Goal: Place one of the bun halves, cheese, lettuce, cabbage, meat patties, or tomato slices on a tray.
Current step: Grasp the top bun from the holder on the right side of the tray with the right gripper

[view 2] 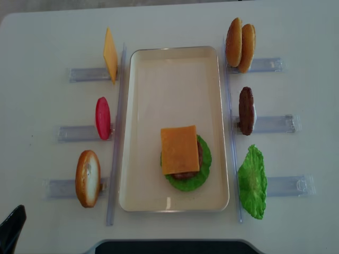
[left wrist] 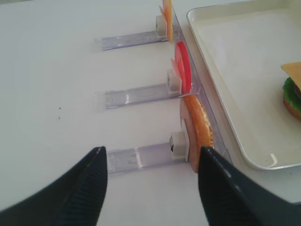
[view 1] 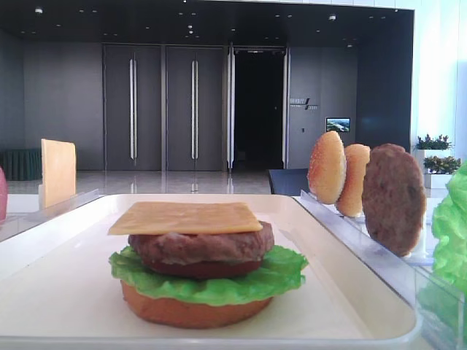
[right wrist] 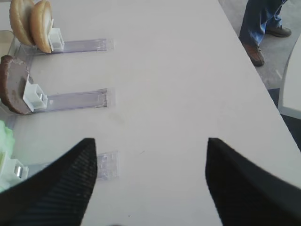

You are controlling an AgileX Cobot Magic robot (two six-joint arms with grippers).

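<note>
While both my grippers hang over bare table with nothing between the fingers, the stack on the tray (view 2: 139, 106) stands at bottom bun, lettuce, tomato, patty and cheese (view 2: 179, 149) — so I judge the top bun is what's wanted next. My right gripper (right wrist: 150, 181) is spread wide and empty; ahead and to its left the pair of top buns (right wrist: 33, 23) stands upright in the far rack, past the spare patty (right wrist: 13, 84), with spare lettuce (right wrist: 5, 141) nearest. My left gripper (left wrist: 150, 186) is likewise wide and empty, the flat bottom bun (left wrist: 197, 127) just ahead, the tomato slice (left wrist: 182, 66) beyond it. Next move, as I read it: right arm forward past the patty, pinch one bun across its faces, lift clear of the rack. Only the overhead view gives the whole layout; the low view alone shows the stack's layers edge-on; neither shows my right gripper.
</note>
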